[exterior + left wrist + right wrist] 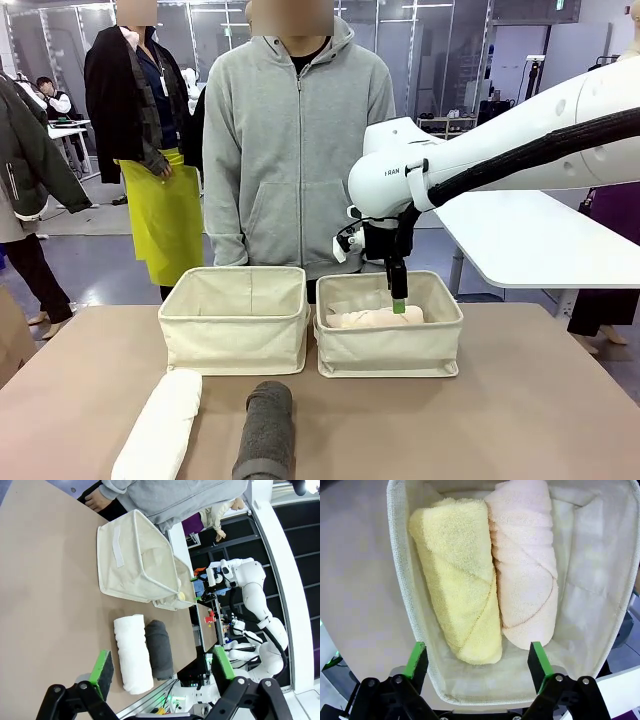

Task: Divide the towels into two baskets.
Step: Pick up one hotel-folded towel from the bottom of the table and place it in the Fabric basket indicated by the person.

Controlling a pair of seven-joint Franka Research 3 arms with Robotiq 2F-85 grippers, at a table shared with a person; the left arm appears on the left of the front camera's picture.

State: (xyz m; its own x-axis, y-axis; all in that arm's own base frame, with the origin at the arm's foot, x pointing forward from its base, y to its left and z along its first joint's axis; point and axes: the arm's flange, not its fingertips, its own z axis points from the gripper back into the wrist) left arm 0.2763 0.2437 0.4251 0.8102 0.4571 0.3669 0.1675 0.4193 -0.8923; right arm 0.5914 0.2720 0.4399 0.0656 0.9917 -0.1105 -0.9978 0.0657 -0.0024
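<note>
Lying at the lower left of the front view, the white towel point(160, 425) rests on the counter point(520, 400) just beside the dark grey towel point(266, 430), both in front of the left basket point(235, 335). Right of centre, the right basket point(390, 352) holds the pale yellow towel point(457, 580) and the pale pink towel point(525, 565), touching side by side. The right claw point(398, 298) hangs over that basket, jaws spread wide, gripping nothing. The left claw point(163, 666) is likewise wide open and holds nothing, above the counter near the white and grey rolls.
</note>
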